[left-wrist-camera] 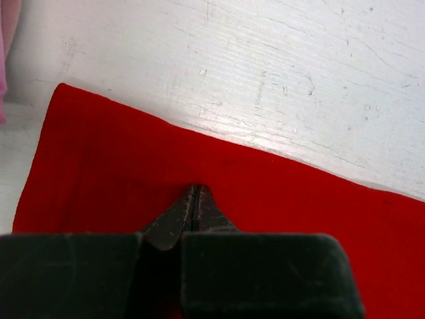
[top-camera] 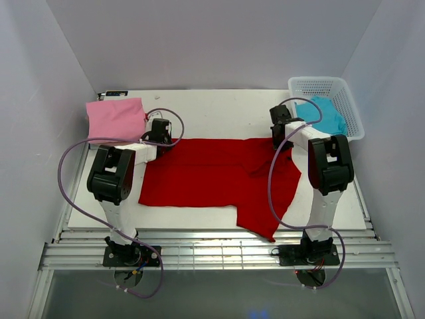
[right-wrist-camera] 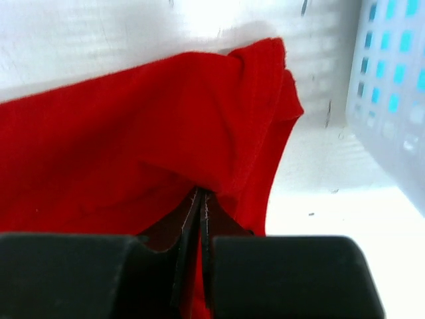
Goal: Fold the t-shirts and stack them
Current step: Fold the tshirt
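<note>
The bright red t-shirt (top-camera: 206, 176) lies spread across the middle of the table, with one part reaching toward the front edge at the right. My left gripper (top-camera: 161, 138) is at its far left corner. In the left wrist view it (left-wrist-camera: 194, 191) is shut, tips down on flat red cloth (left-wrist-camera: 133, 153). My right gripper (top-camera: 279, 141) is at the far right corner. In the right wrist view it (right-wrist-camera: 201, 193) is shut on a bunched fold of the red cloth (right-wrist-camera: 133, 133). A folded pink t-shirt (top-camera: 116, 118) lies at the back left. A turquoise t-shirt (top-camera: 322, 114) lies in the basket. The beige one is out of view.
The white lattice basket (top-camera: 345, 90) stands at the back right corner, close to my right gripper, and shows in the right wrist view (right-wrist-camera: 392, 100). The white table (top-camera: 219, 109) is bare behind the red shirt. Grey walls close in both sides and the back.
</note>
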Robot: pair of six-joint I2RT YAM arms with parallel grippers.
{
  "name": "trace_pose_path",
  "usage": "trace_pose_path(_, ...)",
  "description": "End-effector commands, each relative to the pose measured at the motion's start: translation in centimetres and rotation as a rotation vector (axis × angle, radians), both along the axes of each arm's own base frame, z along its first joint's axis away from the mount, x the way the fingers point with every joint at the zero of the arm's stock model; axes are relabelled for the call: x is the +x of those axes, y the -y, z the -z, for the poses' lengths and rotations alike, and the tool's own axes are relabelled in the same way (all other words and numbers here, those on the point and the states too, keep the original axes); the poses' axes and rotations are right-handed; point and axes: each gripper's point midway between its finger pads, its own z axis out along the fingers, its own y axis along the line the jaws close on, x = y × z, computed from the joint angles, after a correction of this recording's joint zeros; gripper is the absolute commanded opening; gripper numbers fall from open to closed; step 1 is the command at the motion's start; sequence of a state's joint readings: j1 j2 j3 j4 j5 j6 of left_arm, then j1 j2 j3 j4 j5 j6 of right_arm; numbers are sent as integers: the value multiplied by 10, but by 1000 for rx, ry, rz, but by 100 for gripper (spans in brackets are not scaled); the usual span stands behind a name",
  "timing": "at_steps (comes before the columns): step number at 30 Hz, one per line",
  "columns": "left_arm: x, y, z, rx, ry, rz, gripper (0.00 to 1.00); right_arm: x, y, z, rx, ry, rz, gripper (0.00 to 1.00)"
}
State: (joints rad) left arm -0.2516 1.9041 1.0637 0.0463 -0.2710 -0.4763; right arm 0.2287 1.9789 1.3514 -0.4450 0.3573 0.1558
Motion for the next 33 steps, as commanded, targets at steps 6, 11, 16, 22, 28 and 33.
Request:
trace_pose_path(6, -10, -10, 38, 25, -124, -12, 0, 42, 7, 5, -26, 12, 56, 8)
trace_pose_path(11, 16, -9, 40, 14, -119, -18, 0, 88, 6, 5, 5, 43, 52, 8)
trace_pose_path(16, 35, -6, 49, 11, -125, -4, 0, 121, 3, 5, -10, 79, -5, 8)
trace_pose_path(22, 50, 2, 20, -26, -31, 13, 2, 122, -2, -46, 31, 245, -43, 9)
trace_pose_path(28, 57, 16, -35, -45, 75, 41, 13, 92, -8, -65, 84, 215, -68, 10)
trace_pose_path(33, 51, 19, -72, -31, 140, 58, 15, 61, -14, -66, 148, 198, -79, 11)
